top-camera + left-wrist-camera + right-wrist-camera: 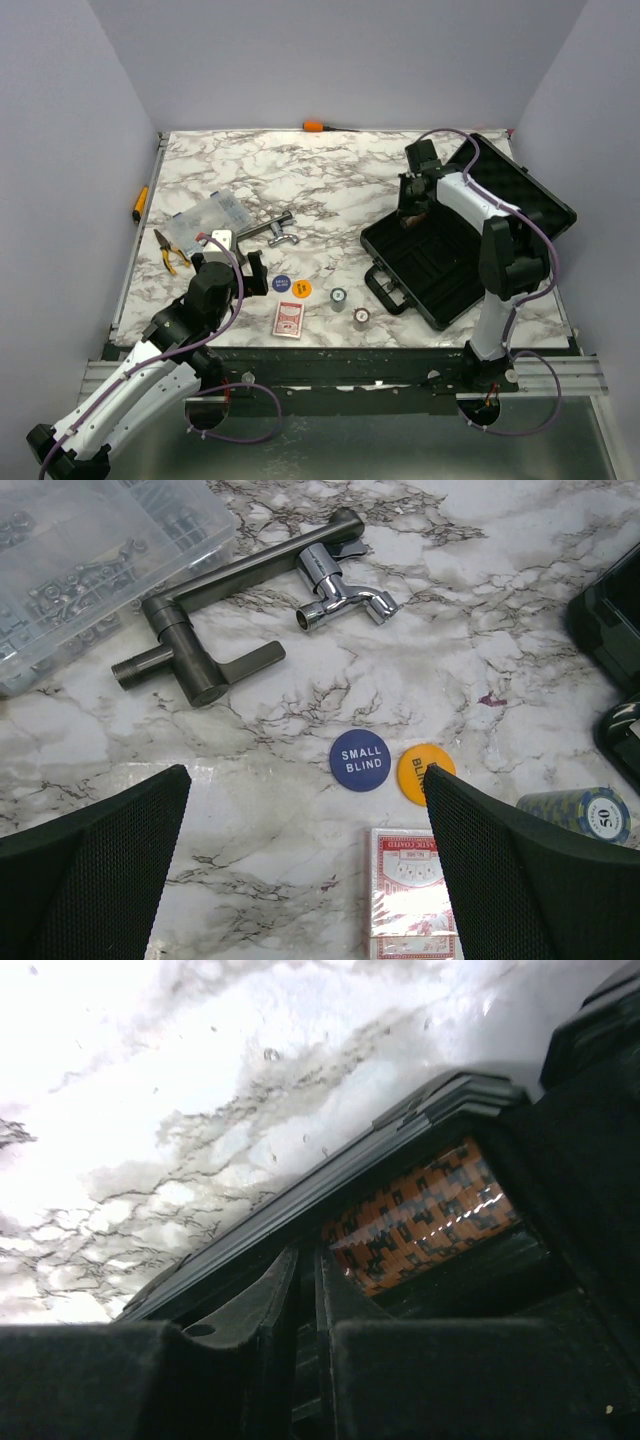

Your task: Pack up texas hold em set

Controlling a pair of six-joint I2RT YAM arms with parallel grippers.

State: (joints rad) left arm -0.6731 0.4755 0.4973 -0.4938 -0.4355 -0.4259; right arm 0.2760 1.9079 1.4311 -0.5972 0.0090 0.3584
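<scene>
Case open w/ foam lid back, on the right. Right gripper narrow at its far corner by orange chips; can't tell if holding. Left gripper wide above card deck, blue disc, orange disc, chip stack. Mid-pack; next: drop, pinch deck squarely.

black case open, right | red deck, blue disc, orange disc, chip stacks outside

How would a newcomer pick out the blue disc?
Left of the open black case, a red-backed card deck lies near the table's front edge. Just beyond it sit two round discs side by side: the blue disc, lettered SMALL BLIND, is left of the orange disc.
</scene>
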